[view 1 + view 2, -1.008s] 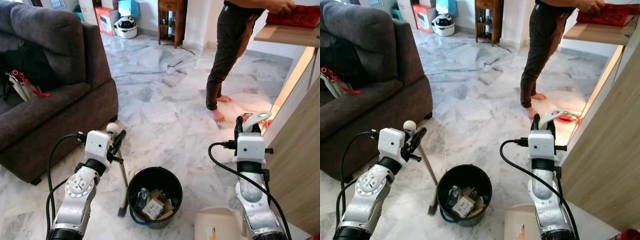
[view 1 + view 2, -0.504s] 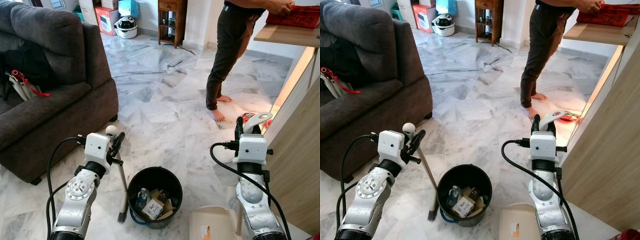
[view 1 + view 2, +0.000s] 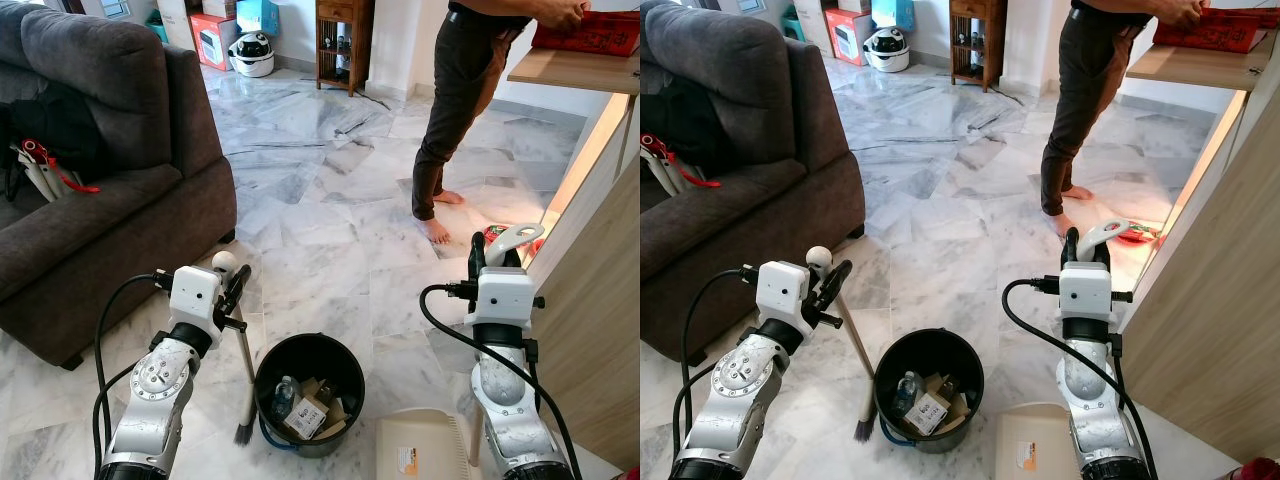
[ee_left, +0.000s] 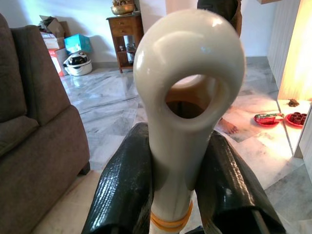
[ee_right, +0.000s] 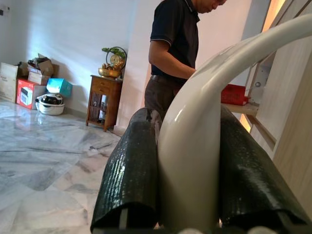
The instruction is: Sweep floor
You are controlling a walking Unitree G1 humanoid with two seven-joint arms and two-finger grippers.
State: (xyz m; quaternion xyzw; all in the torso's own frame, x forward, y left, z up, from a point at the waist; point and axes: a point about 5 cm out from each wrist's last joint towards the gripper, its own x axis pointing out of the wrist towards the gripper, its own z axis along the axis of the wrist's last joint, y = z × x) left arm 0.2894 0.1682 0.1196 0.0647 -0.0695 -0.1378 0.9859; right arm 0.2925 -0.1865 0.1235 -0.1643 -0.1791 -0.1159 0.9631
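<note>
here the broom is gripped near its looped top by the left gripper, whose black fingers are pressed against either side of the cream handle. the broom's long axis runs down and slightly toward the robot's right, so that the dark bristles are set on the marble floor just beside the black bin, on the bin's left. the bin is seen to hold a bottle and scraps of card. the right gripper is clamped on the curved white handle of the dustpan, and the pan's cream tray lies low on the floor on the bin's right, near the robot's feet. the bristles and the pan are thus kept apart by the bin between them. it is judged that the next sweep turns on this: the left arm alone is nearer the bristles, and the debris must be drawn across toward the pan's mouth. a person is standing well beyond, beside a wooden counter, and a sofa is on the left.
</note>
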